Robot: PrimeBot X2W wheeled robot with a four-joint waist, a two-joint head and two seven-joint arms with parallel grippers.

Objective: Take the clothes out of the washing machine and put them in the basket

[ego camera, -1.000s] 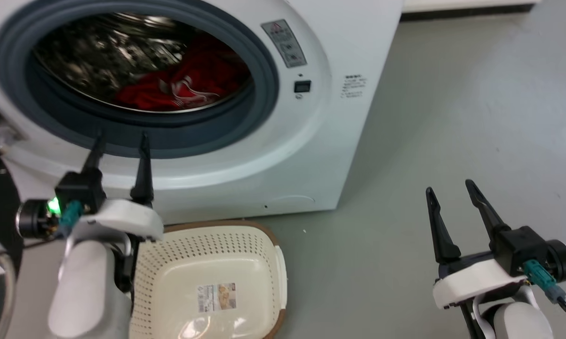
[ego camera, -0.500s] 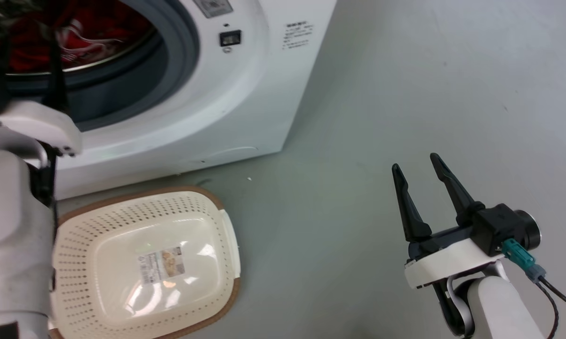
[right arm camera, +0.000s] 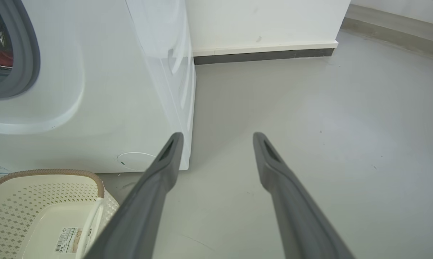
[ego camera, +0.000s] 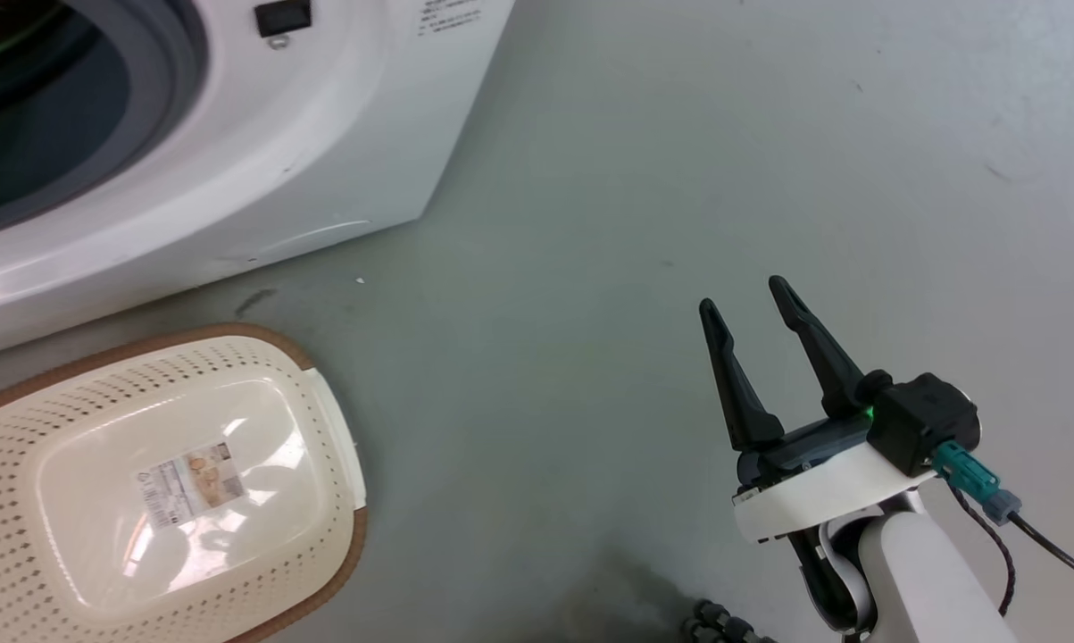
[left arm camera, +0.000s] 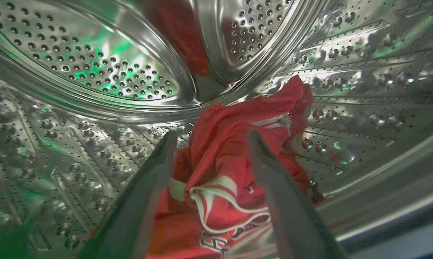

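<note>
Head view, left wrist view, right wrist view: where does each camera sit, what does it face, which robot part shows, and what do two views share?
Head: on the head, looking down at basket, washing machine, floor; right gripper shows.
Left wrist: inside the drum, facing the clothes; left gripper shows.
Right wrist: low, facing washing machine and floor; right gripper shows.
Shared: head and right wrist both show basket.

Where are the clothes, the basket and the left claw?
the clothes (left arm camera: 238,122), left wrist view, upper red fold of the fabric.
the basket (ego camera: 10,464), head view, perforated side wall.
the left claw (left arm camera: 212,136), left wrist view, midway between its open fingertips.
</note>
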